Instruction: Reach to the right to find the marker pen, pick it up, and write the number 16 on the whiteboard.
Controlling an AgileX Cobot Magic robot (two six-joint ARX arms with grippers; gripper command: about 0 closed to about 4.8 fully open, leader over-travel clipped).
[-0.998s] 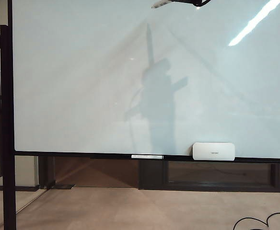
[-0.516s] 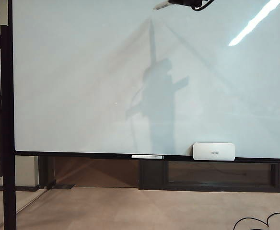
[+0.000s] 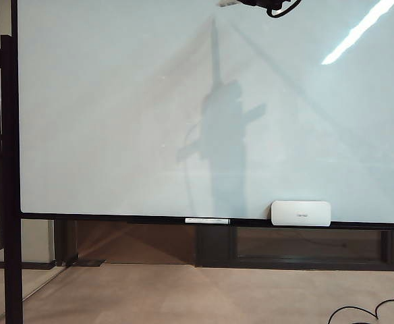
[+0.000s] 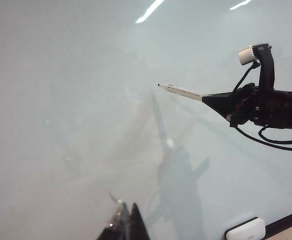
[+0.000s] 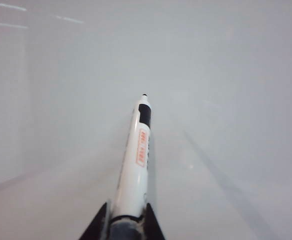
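The whiteboard [image 3: 116,121] fills most of the exterior view, glossy white with a thin black frame. My right gripper [image 3: 247,3] is at the very top of that view, shut on the marker pen [image 3: 227,3], of which only a sliver shows. From the left wrist view, the marker pen [image 4: 181,91] sticks out of the right gripper [image 4: 207,96] with its black tip aimed at the whiteboard [image 4: 61,100]. Seen from the right wrist, the marker pen [image 5: 138,155] sits between the fingers of the right gripper [image 5: 126,212]. My left gripper [image 4: 127,216] hangs shut and empty, facing the board. No number 16 shows.
A white eraser block [image 3: 301,213] rests on the board's bottom ledge, and a thin white stick [image 3: 207,221] lies left of it. A black stand post [image 3: 9,175] rises at the left. A black cable [image 3: 369,312] lies on the floor at the lower right.
The right gripper with the marker has edged upward, so the pen nearly leaves the top of the exterior view. Its shadow on the board shifted slightly.
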